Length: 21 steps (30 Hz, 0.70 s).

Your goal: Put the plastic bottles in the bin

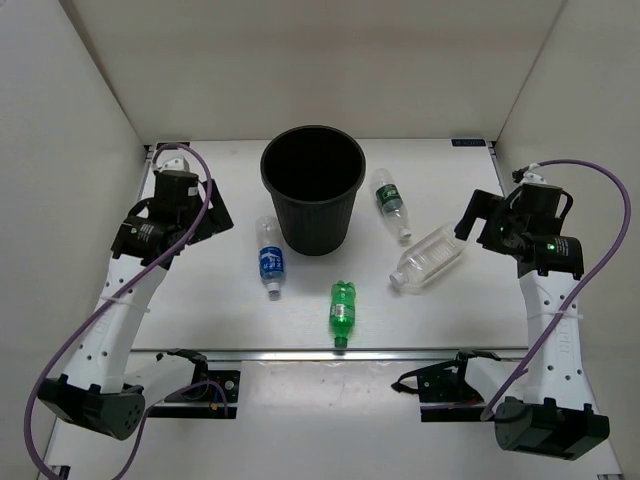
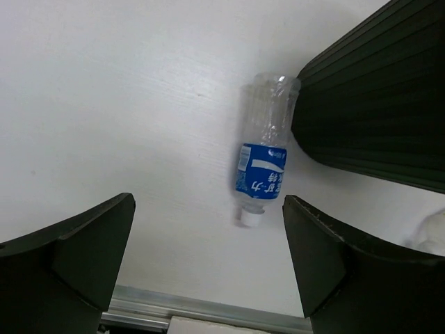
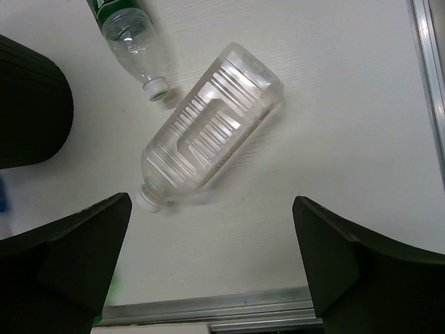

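Note:
The black bin (image 1: 315,215) stands upright at the table's middle back. All the bottles lie on the table. The blue-label bottle (image 1: 269,259) lies left of the bin. The all-green bottle (image 1: 343,307) lies in front of it. The dark-green-label bottle (image 1: 391,203) lies to its right. The larger clear bottle (image 1: 428,259) lies further right. My left gripper (image 1: 213,212) is open and empty, above and left of the blue-label bottle (image 2: 263,169), with the bin's wall (image 2: 375,104) beside it. My right gripper (image 1: 476,216) is open and empty, above the clear bottle (image 3: 208,132).
An aluminium rail (image 1: 340,353) runs along the table's front edge. White enclosure walls stand at the left, back and right. Purple cables loop from both arms. In the right wrist view the dark-green-label bottle (image 3: 128,28) and the bin's wall (image 3: 31,104) show at upper left.

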Each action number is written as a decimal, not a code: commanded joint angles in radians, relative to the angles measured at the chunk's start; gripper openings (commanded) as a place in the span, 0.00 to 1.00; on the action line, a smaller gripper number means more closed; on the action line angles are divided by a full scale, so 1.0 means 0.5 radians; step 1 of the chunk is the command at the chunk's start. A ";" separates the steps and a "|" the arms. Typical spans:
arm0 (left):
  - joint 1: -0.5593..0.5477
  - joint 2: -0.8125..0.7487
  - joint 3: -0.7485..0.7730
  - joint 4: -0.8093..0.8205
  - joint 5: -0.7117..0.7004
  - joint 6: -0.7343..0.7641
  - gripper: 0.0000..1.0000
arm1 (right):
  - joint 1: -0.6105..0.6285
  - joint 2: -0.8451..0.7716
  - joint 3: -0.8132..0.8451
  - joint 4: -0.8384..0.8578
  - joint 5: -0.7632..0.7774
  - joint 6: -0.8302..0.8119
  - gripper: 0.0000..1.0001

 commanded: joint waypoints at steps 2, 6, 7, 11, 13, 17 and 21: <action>-0.025 0.015 -0.228 0.121 0.052 -0.004 0.99 | 0.099 0.000 0.024 0.082 -0.071 -0.028 0.99; -0.080 0.208 -0.409 0.363 0.168 -0.017 0.99 | 0.262 -0.021 -0.098 0.207 -0.064 0.027 0.99; -0.141 0.281 -0.431 0.418 0.159 -0.032 0.99 | 0.247 -0.015 -0.138 0.229 -0.077 0.033 0.99; -0.249 0.481 -0.550 0.645 0.245 0.035 0.99 | 0.124 -0.061 -0.264 0.300 -0.196 0.064 0.99; -0.249 0.506 -0.615 0.768 0.300 0.020 0.99 | 0.063 -0.092 -0.328 0.333 -0.208 0.058 0.99; -0.276 0.564 -0.753 0.980 0.307 0.026 0.98 | 0.044 -0.150 -0.402 0.340 -0.175 0.058 1.00; -0.340 0.653 -0.854 1.179 0.264 0.023 0.99 | 0.032 -0.178 -0.433 0.346 -0.150 0.070 0.99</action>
